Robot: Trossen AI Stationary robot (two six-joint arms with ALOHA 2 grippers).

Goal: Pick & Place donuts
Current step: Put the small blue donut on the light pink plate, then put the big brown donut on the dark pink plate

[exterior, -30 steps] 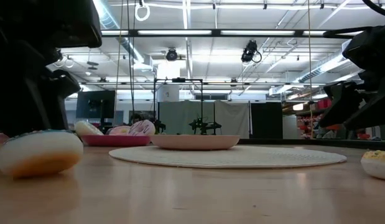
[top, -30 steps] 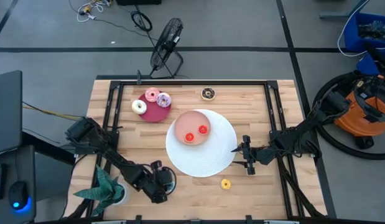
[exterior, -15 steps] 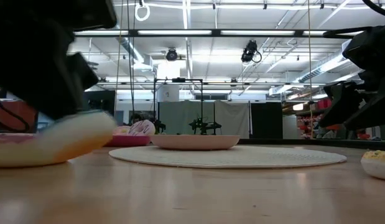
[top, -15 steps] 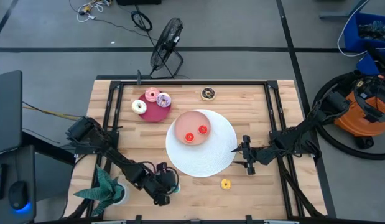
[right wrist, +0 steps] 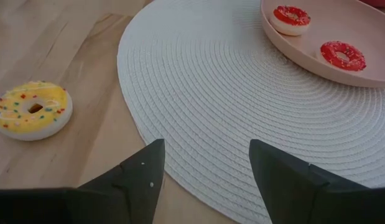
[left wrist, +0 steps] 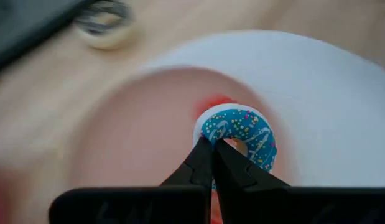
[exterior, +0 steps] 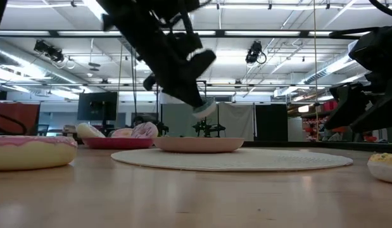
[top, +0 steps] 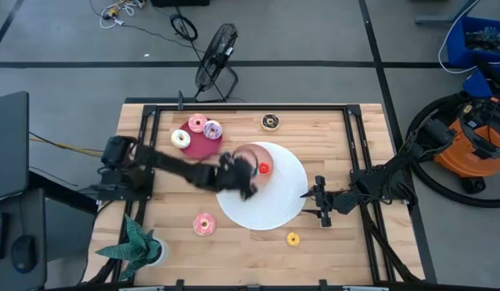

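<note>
My left gripper (top: 248, 183) is shut on a tiny blue sprinkled donut (left wrist: 239, 132), held in the air over the salmon-pink plate (top: 248, 153) on the big white disc (top: 282, 206). Two red donuts (right wrist: 290, 17) (right wrist: 343, 55) lie in that plate. A pink donut (top: 204, 224) and a yellow one (top: 292, 238) lie flat on the wood near the front edge. White (top: 180, 138), pink (top: 197, 123) and purple (top: 212, 129) donuts sit on the crimson plate (top: 199, 149). A chocolate-brown donut (top: 271, 121) lies at the back. My right gripper (right wrist: 204, 168) waits open at the disc's right edge. My left gripper pinches the blue donut's rim (left wrist: 208, 134) between its two fingertips, on the side nearest the wrist. The fingers slant down from the table's left. The donut (exterior: 205, 109) sits at their free ends, tilted and lifted clear above the salmon-pink plate.
A green toy plant (top: 138, 246) stands at the near left corner. Black frame rails (top: 144, 137) run along the table's left, right and far sides. Bare wood lies between the disc and the front edge.
My left gripper has picked the blue donut up from near the table's front left and swung quickly toward the far right, rising a little, until it hangs over the salmon-pink plate. The pink donut it stood beside stays on the wood.
</note>
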